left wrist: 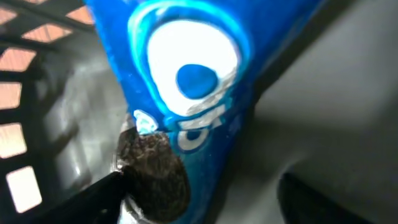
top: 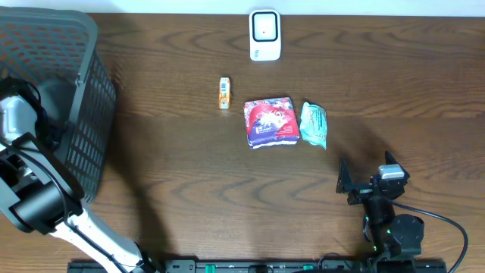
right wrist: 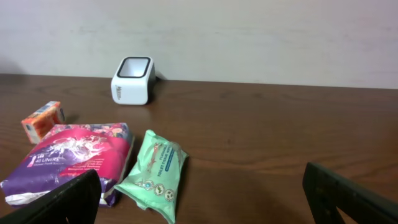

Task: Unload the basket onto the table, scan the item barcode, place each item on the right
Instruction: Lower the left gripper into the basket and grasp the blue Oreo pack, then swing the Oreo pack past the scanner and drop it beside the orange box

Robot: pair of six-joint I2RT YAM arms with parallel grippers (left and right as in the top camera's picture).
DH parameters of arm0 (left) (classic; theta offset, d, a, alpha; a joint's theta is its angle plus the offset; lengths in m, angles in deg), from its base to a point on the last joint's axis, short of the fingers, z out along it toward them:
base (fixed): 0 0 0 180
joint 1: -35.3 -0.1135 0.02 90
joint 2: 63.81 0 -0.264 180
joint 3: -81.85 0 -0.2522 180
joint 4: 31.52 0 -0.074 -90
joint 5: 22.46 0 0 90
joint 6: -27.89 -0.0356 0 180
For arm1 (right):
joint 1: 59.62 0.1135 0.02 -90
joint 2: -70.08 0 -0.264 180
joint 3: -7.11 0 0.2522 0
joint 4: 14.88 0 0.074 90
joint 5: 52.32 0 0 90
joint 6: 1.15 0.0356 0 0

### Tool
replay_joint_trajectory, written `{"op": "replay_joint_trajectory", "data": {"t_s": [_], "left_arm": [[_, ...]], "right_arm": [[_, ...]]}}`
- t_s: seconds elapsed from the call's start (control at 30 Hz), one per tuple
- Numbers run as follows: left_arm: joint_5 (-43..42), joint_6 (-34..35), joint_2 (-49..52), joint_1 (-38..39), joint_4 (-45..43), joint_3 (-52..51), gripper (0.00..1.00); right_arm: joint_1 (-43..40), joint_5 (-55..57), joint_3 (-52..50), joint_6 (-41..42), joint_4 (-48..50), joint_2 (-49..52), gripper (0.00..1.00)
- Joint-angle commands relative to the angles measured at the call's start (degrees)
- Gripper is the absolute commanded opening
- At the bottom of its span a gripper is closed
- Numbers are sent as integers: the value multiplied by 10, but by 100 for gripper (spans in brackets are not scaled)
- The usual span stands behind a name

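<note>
A blue snack packet [left wrist: 186, 74] with a white oval logo and a dark cookie picture fills the left wrist view, lying inside the basket. My left gripper [left wrist: 202, 182] straddles its lower end. The left finger [left wrist: 93, 199] touches the cookie print, while the right finger [left wrist: 323, 199] stands apart from the packet. The white barcode scanner [top: 264, 35] [right wrist: 132, 79] stands at the table's far edge. My right gripper [top: 364, 180] [right wrist: 205, 199] hovers open near the front right, holding nothing.
The grey mesh basket [top: 83, 114] takes up the far left, with my left arm reaching into it. Mid-table lie a small orange box [top: 224, 92] [right wrist: 43, 119], a pink and purple pack [top: 270, 121] [right wrist: 71, 158] and a green wipes pack [top: 314, 124] [right wrist: 153, 173].
</note>
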Motion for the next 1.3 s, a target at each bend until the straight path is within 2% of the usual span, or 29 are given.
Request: {"op": "replay_joint_trajectory", "data": {"t_s": [0.0,0.17,0.2,0.27,0.3,0.33,0.53,0.63,0.77,1.03,1.27], "left_arm": [[-4,6,14,-5,0,-43,76],[-17,5,14,-5,3,-52,62],[-27,5,14,-5,6,-52,56],[-43,5,14,-5,10,-52,36],[-46,5,14,-5,10,-52,12],[-52,5,14,-5,10,-52,7],[-95,-1,0,-5,34,-35,7],[-103,-1,-38,-3,37,-29,7],[-135,-1,-126,-3,25,-29,7],[-318,-40,-348,2,-63,-29,7],[-401,-41,-501,60,-108,-29,7]], "right_arm": [[-1,-3,-1,-7,-2,0,99],[-1,-3,-1,-6,-2,0,99],[-1,-3,-1,-6,-2,0,99],[-1,-3,-1,-6,-2,0,99],[-1,-3,-1,-6,-2,0,99],[-1,-3,-1,-6,-2,0,99],[-1,-3,-1,-7,-2,0,99],[-1,-3,-1,-6,-2,0,99],[-1,-3,-1,-6,-2,0,99],[-1,-3,-1,-6,-2,0,99],[-1,-3,-1,-6,-2,0,99]]}}
